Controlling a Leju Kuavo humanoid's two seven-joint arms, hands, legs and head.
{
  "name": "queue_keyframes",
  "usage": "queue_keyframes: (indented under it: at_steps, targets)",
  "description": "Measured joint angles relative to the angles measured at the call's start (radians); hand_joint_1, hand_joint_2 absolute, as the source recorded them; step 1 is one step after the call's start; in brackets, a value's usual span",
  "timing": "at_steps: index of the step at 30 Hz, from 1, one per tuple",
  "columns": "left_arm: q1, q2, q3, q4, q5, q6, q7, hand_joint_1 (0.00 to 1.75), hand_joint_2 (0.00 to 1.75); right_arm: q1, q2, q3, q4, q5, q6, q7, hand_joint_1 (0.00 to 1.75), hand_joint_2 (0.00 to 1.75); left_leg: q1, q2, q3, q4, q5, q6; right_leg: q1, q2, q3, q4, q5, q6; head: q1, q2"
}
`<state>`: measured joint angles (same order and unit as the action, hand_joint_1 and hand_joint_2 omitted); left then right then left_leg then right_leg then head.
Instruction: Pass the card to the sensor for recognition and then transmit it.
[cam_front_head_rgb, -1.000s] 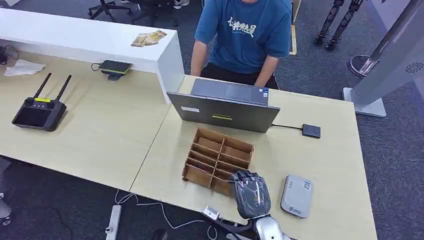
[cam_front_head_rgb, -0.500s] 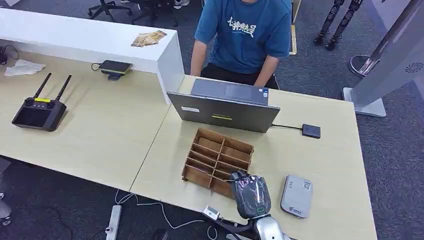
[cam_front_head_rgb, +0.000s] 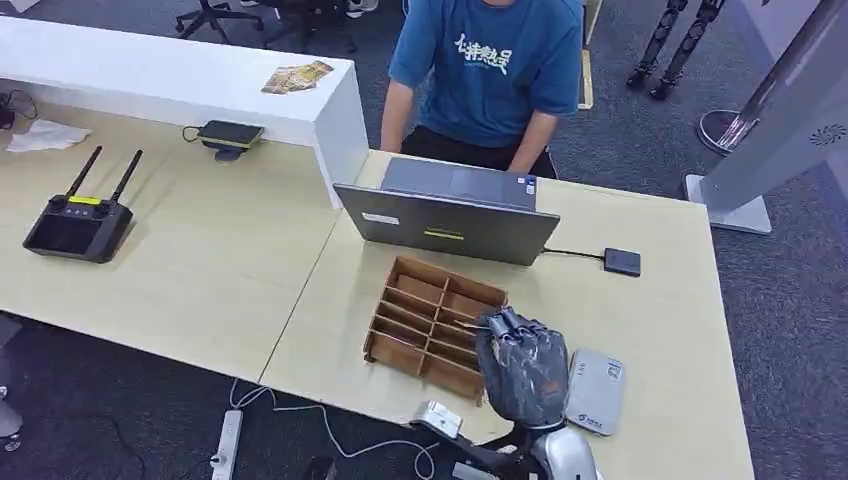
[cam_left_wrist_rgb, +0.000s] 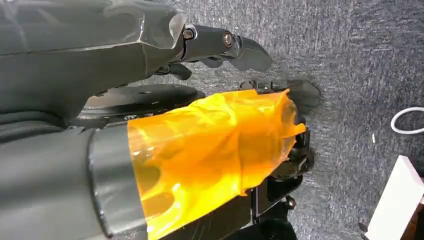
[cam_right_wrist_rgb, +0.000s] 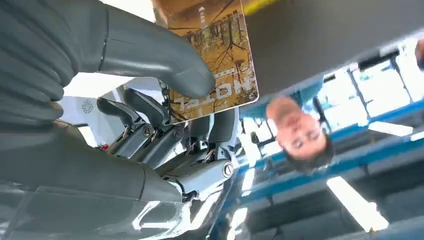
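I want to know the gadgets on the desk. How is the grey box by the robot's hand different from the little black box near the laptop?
The grey box is bigger, pale and rounded; the black box is small, dark and flat. The black box has a cable running to the laptop; the grey box shows none. Both lie on the table.

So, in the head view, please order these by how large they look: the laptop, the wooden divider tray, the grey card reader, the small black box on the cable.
1. Laptop
2. Wooden divider tray, though the right hand covers its corner
3. Grey card reader
4. Small black box
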<state>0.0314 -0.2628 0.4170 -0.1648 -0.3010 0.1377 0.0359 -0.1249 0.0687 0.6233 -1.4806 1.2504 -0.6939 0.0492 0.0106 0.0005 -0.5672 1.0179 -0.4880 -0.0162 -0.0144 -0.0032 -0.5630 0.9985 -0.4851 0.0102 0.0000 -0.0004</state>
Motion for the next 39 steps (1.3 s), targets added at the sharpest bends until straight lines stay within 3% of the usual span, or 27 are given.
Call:
queue_keyframes:
  at_steps: [7,13,31,39]
  targets:
    - [0.000,0.000,0.000,0.000,-0.023,-0.003,0.002,0.00,0.00,-0.042,0.010,-0.078,-0.072,-0.045,0.000,0.005,1.75,1.75,0.000,0.000,0.000,0.000,0.000,0.000,0.000,0.000,0.000,0.000,0.000,0.000,0.000,0.000]
    - [0.000,0.002,0.000,0.000,-0.049,-0.013,0.006,0.00,0.00,-0.140,0.010,-0.131,-0.051,-0.071,0.006,0.025,1.75,1.75,0.000,0.000,0.000,0.000,0.001,0.000,0.000,0.000,0.000,0.000,0.000,0.000,0.000,0.000]
    - [-0.017,0.006,-0.040,0.000,-0.136,-0.058,0.052,0.00,0.00,-0.611,0.018,-0.232,0.344,0.009,0.129,0.148,1.75,1.75,0.000,0.000,0.000,0.000,0.002,-0.002,0.000,0.001,0.000,0.001,0.002,-0.001,0.000,0.000]
    - [-0.024,0.007,-0.059,0.000,-0.149,-0.065,0.066,0.00,0.00,-0.748,0.021,-0.261,0.539,0.040,0.131,0.192,1.75,1.75,0.000,0.000,0.000,0.000,0.002,-0.002,0.000,0.000,0.000,0.001,0.002,-0.001,0.000,0.000]
